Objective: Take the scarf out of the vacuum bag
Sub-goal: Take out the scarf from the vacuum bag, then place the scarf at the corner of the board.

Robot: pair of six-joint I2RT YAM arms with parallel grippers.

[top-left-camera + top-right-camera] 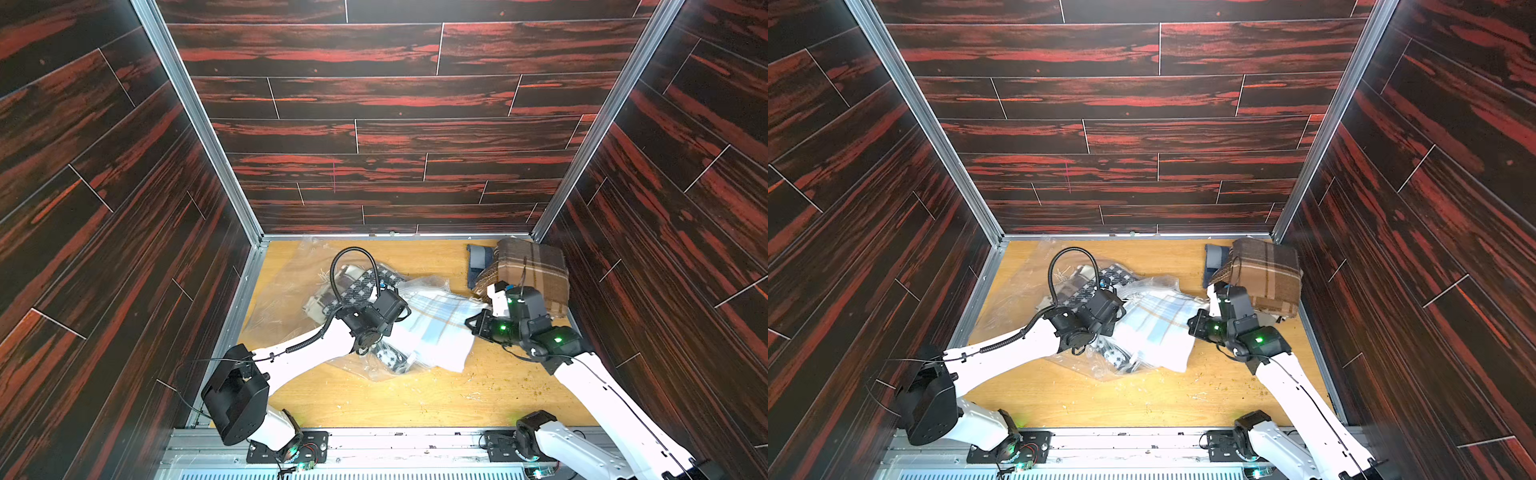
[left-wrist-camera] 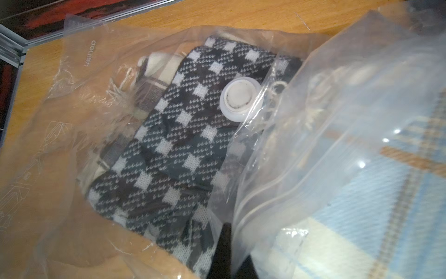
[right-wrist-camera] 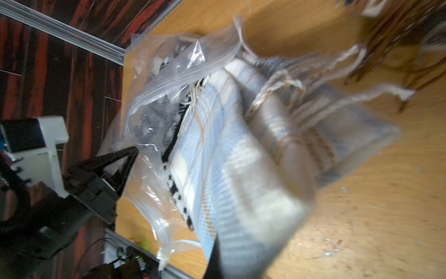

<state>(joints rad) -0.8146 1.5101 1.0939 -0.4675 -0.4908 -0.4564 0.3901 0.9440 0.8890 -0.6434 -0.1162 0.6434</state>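
brown plaid cloth [image 1: 536, 270] far right | blue-grey cloth [image 1: 480, 259] just beside | table [image 1: 415, 399] crumb-strewn

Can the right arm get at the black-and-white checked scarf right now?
Probably not: the right gripper is shut on the blue plaid scarf, which blocks the vacuum bag's mouth.

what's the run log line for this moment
left gripper: shut on vacuum bag | right gripper: shut on blue plaid scarf | blue plaid scarf: partly out of bag | checked scarf: inside bag
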